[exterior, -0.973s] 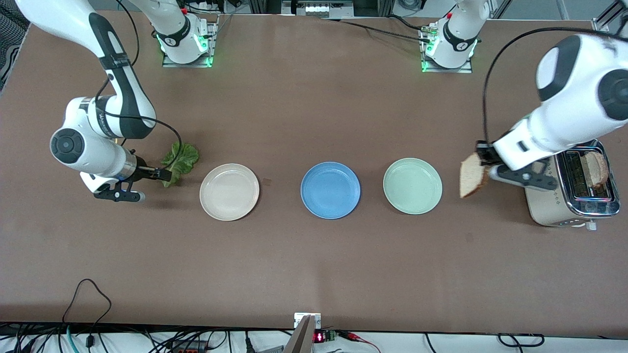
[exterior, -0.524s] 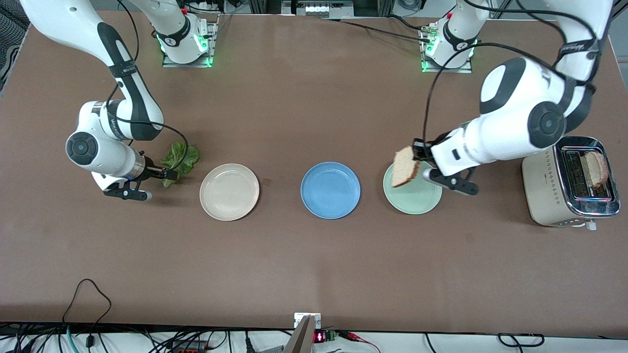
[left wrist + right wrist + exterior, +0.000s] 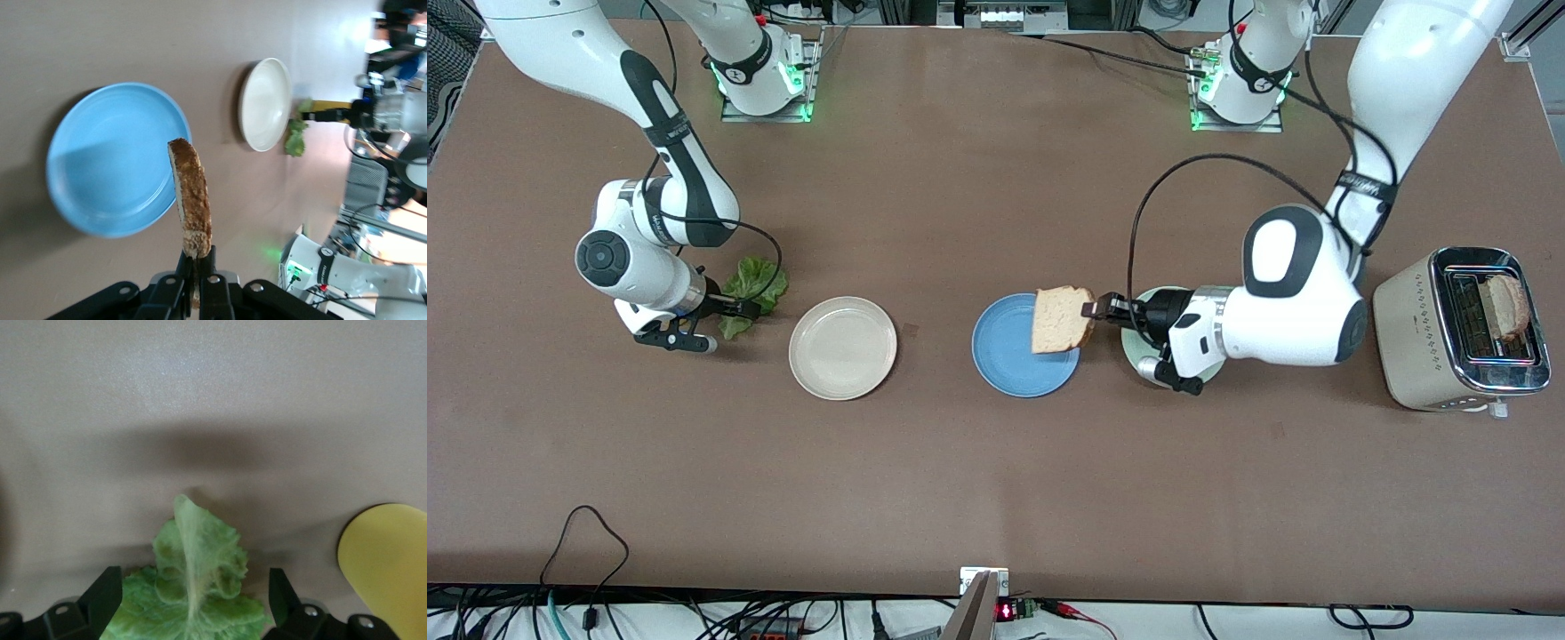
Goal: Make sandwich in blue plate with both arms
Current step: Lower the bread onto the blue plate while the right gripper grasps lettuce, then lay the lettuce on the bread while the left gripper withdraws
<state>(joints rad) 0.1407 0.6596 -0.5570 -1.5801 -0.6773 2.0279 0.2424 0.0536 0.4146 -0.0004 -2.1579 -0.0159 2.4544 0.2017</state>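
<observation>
- While clamped shut on one edge of a square light-brown toasted bread slice (image 3: pixel 1060 318), the left arm's black two-finger gripper (image 3: pixel 1092 309) holds it tilted in the air over the rim of the round, shallow sky-blue plate (image 3: pixel 1005 356), on the side toward the left arm's end of the table.
- Left wrist view: the fingers (image 3: pixel 208 280) pinch the crust of the bread slice (image 3: pixel 192 197), with the blue plate (image 3: pixel 107 160) below it.
- Right arm's black two-finger gripper (image 3: pixel 729 311) sits low at the ruffled green lettuce leaf (image 3: pixel 758 280); in the right wrist view its fingers (image 3: pixel 100 597) stand wide apart on either side of the leaf (image 3: pixel 193 587), not closed on it.
- Round cream-white plate (image 3: pixel 842 348) lies on the brown table (image 3: pixel 960 480), between the lettuce and the blue plate.
- Round pale mint-green plate (image 3: pixel 1138 356) lies under the left arm's wrist, mostly covered.
- Chrome and beige toaster (image 3: pixel 1458 333) stands at the left arm's end of the table, a second bread slice (image 3: pixel 1507 304) upright in its slot.
</observation>
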